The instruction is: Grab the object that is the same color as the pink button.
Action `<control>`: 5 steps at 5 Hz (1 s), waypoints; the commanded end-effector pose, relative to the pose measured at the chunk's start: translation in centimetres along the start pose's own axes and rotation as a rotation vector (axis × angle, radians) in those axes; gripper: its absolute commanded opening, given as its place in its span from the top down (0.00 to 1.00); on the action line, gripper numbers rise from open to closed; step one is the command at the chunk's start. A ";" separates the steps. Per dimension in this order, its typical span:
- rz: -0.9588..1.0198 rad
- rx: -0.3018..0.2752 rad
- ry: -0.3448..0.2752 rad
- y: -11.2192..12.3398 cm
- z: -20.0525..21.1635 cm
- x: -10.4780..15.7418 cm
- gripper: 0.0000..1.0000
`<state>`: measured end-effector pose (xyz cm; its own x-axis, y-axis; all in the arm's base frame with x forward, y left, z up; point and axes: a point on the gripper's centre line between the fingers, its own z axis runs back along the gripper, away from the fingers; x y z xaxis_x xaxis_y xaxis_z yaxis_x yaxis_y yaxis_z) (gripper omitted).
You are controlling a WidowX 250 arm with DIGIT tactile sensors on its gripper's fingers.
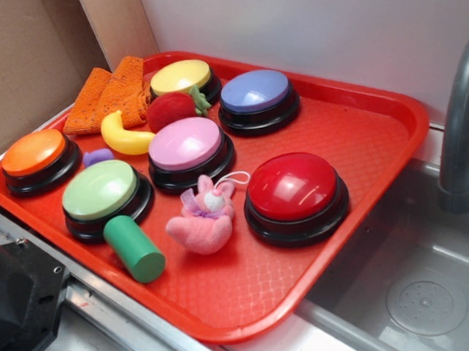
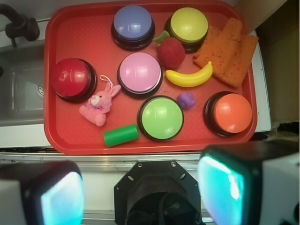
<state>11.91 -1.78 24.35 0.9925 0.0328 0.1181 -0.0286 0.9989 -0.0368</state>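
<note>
On the red tray (image 1: 393, 130) everything sits untouched, so the task hasn't really started: the pink bunny (image 2: 97, 105) lies on its side w/ nothing gripping it, and the grab itself is all still to do. Gripper (image 2: 140, 187) hangs high above the near edge of the tray in the wrist view, jaws spread wide apart w/ nothing between them, both pads showing at the bottom corners. Target check: the pink button (image 2: 139, 73) sits mid-tray, and the bunny lies just beside it, between it and the red button (image 2: 73, 79), its white loop string curling toward the red dome. Also in the tray: lavender-blue button (image 2: 133, 24) and yellow button (image 2: 189, 26) along the far side, green button (image 2: 161, 117) and orange button (image 2: 230, 113) nearer the arm, a green cylinder (image 2: 121, 135) lying flat close to the bunny, plus a red strawberry (image 2: 170, 52), banana (image 2: 189, 77), small purple lump (image 2: 186, 100) and orange cloth (image 2: 228, 50). Beside the tray a sink (image 1: 422, 291) w/ faucet; basin looks bare. Next up, as I read it: descend over the bunny, avoiding the cylinder.
</note>
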 end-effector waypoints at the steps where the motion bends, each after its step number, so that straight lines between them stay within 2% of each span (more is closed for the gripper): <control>1: 0.000 0.000 0.000 0.0 0.0 0.0 0.00; 2: 0.000 -0.054 -0.056 -0.5 -1.1 0.4 0.00; 3: -0.021 -0.083 -0.111 -2.0 -3.5 1.1 0.00; 5: -0.087 -0.079 -0.141 -5.4 -9.4 2.1 0.00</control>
<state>15.03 -7.26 14.71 0.9718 -0.0338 0.2333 0.0557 0.9946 -0.0880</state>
